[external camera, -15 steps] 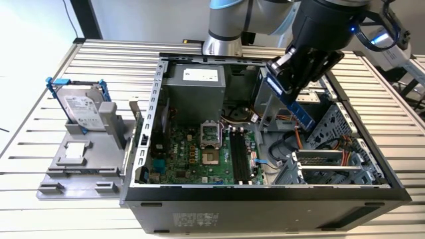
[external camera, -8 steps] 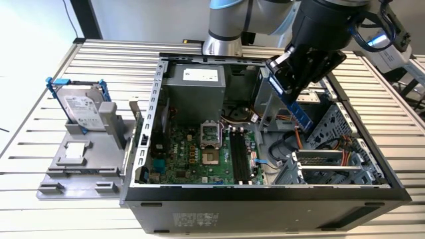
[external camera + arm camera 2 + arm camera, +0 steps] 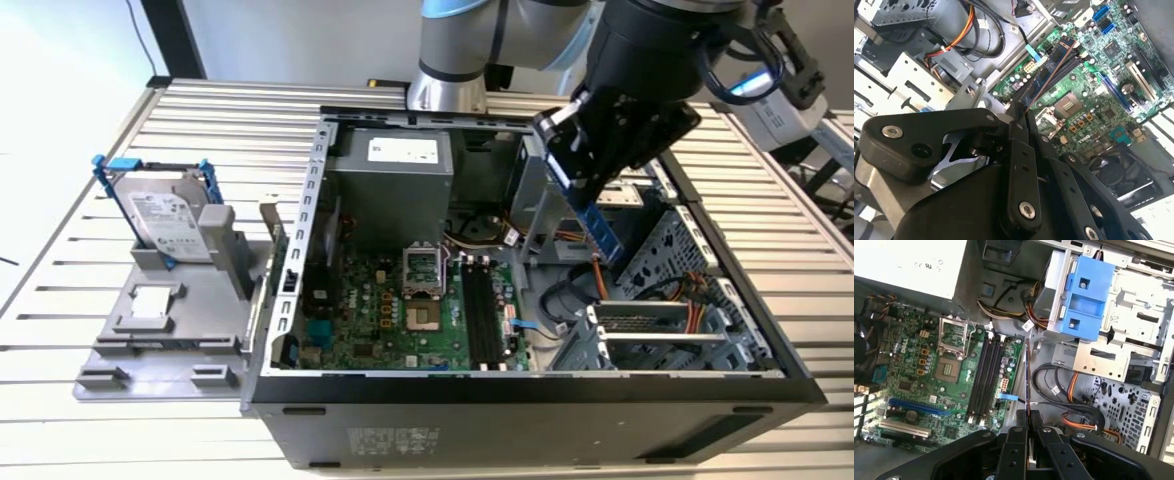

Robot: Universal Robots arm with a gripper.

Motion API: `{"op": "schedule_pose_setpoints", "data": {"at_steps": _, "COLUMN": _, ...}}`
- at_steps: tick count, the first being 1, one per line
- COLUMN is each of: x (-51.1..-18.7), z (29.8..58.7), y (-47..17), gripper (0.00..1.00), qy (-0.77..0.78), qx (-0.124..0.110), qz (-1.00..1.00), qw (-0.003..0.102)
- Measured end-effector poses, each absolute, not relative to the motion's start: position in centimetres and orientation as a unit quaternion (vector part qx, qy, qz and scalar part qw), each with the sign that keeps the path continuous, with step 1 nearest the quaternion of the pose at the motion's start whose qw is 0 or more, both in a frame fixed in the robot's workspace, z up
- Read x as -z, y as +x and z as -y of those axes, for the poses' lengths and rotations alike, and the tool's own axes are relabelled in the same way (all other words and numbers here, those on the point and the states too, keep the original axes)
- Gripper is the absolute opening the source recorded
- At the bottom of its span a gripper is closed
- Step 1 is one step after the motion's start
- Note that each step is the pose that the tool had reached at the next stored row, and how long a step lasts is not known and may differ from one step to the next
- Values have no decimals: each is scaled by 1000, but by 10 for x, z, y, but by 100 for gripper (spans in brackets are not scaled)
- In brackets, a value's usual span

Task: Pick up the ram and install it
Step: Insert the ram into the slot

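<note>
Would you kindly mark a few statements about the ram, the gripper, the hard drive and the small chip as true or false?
1. The gripper is shut on the ram. True.
2. The ram is seated in a motherboard slot. False: it hangs in the gripper over the open computer case, clear of the board, and the memory slots look empty.
3. The hard drive stands upright outside the case, at the exterior view's left. True.
4. The small square chip sits in the motherboard's socket. False: it rests on the grey tray beside the case.
</note>
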State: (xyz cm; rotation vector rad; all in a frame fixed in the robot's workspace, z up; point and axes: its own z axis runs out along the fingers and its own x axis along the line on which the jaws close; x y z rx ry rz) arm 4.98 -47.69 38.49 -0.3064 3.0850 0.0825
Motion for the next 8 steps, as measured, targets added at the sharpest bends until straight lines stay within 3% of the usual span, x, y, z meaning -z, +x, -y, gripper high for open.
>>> {"op": "schedule_pose_setpoints", "data": {"at_steps": 8, "x": -385, "z": 477, "y": 50, "gripper": 0, "qy": -60, "qx": -26, "qz": -998, "qw": 21}}
